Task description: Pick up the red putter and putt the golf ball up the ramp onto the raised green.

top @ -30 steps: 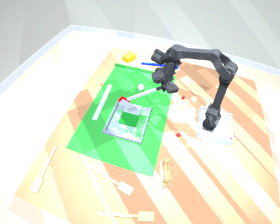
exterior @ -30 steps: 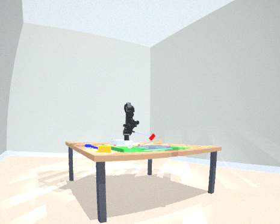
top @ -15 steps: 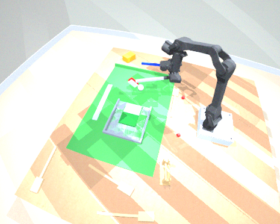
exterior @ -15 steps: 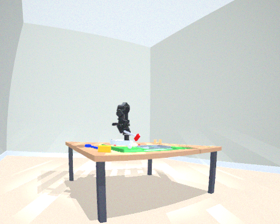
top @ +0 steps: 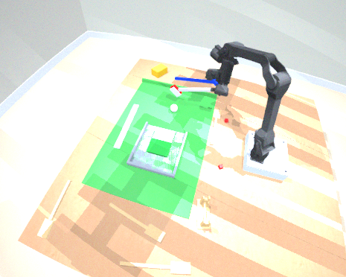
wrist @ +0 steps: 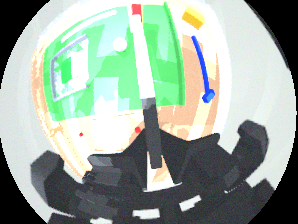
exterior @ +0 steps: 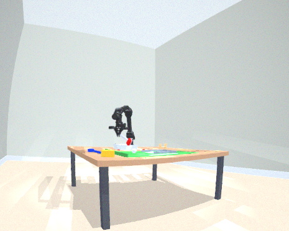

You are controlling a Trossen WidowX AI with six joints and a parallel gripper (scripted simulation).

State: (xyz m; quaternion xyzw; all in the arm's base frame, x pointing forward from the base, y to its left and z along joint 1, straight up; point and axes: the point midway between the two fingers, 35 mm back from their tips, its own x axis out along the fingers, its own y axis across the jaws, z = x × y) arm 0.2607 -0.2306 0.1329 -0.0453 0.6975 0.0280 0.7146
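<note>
From my wrist camera, the jaws clamp the putter (wrist: pixel 143 63), its white shaft running up to a red head. The ball (wrist: pixel 119 43) sits left of the shaft on the green mat (wrist: pixel 166 56); a blue stick (wrist: pixel 202 72) lies right.
</note>
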